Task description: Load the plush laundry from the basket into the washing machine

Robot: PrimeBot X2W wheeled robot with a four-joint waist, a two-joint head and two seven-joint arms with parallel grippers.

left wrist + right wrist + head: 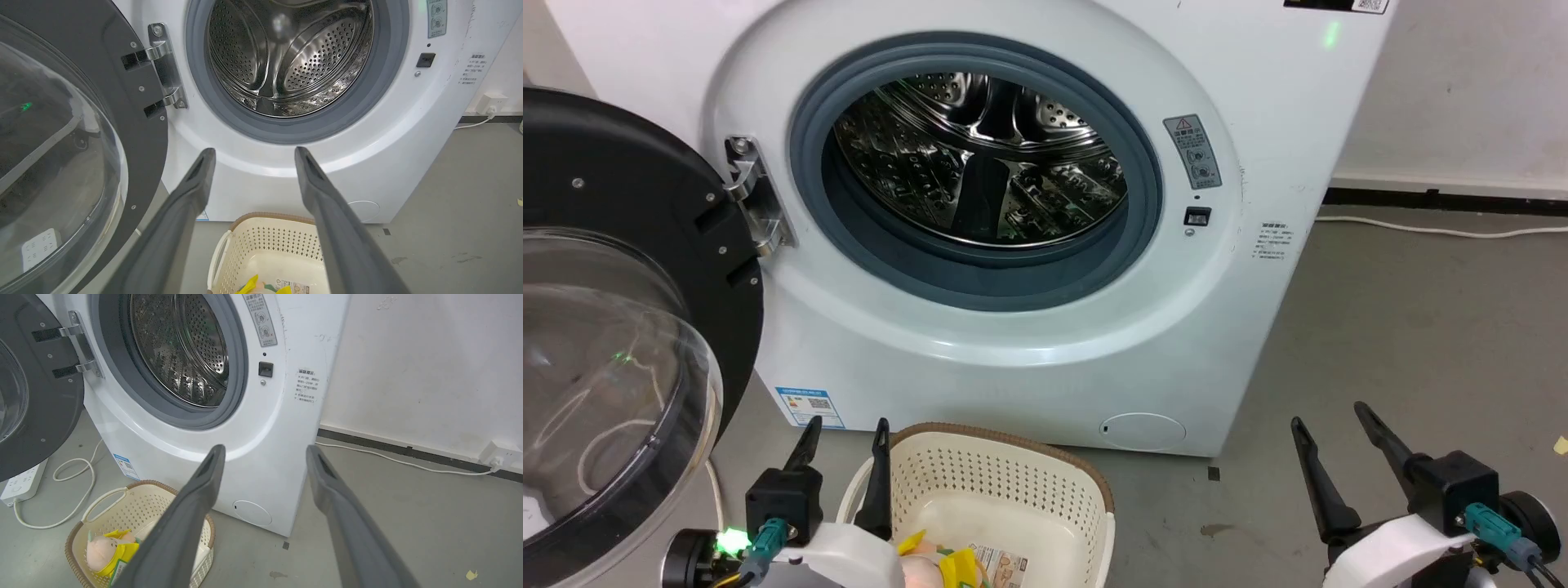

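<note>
Head view shows the washing machine [1013,359] with its black-rimmed glass door [629,269] swung fully aside to the robot's left, presumably so the steel drum [980,163] is open to a straight reach. Nothing lies in the part of the drum that shows. The cream perforated basket [1013,482] stands on the floor [1421,327] just before the machine's front, below the opening, which would keep the carry short. Both grippers sit low with fingers spread wide, holding nothing: the left gripper [847,423] stands at the basket's left rim, and the right gripper [1327,414] hangs well apart from it, over the floor. The plush toy [960,565] lies in the basket's near end beside a paper label [1001,563], below and behind the left gripper's fingertips, so that arm looks the likelier one to dip for it.
</note>
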